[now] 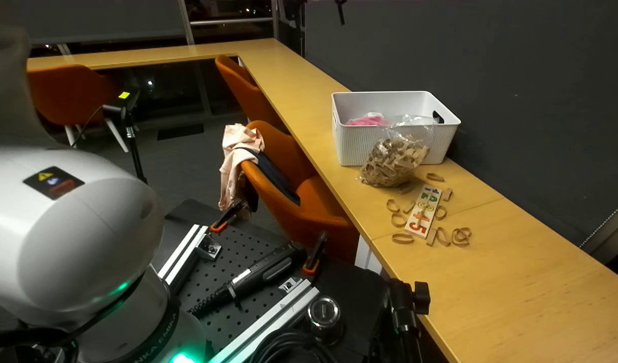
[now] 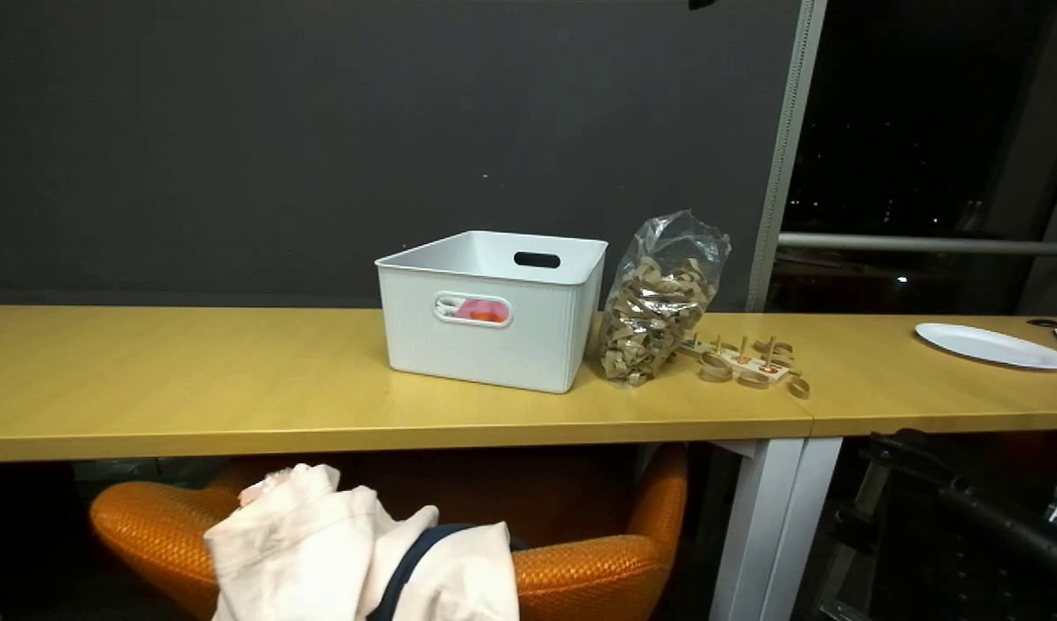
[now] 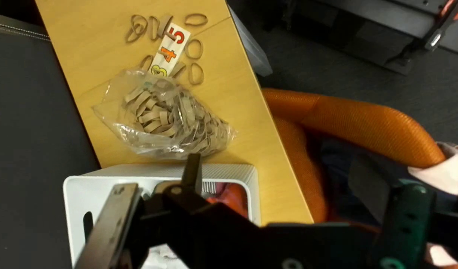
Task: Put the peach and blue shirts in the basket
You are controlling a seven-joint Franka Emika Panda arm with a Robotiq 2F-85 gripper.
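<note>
The pincer [image 3: 279, 170] hangs agape, nothing in it, the white basket [image 2: 528, 354] under one side; off the other, peach shirt [image 2: 295, 552] and navy shirt [image 1: 272, 176] touch on the chair [image 1: 293, 222], so I fear one pinch snags both. Farther from it, a number board [image 3: 171, 48] reads 4, 5; farthest, the Franka base [image 1: 160, 333]: "NKA EMIKA"

Arm [image 1: 89, 247] is white, rounded; black label [image 1: 53, 182] (yellow warning triangle [image 1: 45, 177] on it), green light [image 1: 181, 358], black cable [image 1: 26, 337], dark band [image 1: 160, 337] lettered "EMIKA". Gripper [image 3: 279, 179] is black, with grey metal plate [image 3: 113, 224], round fasteners [image 3: 291, 263].
</note>
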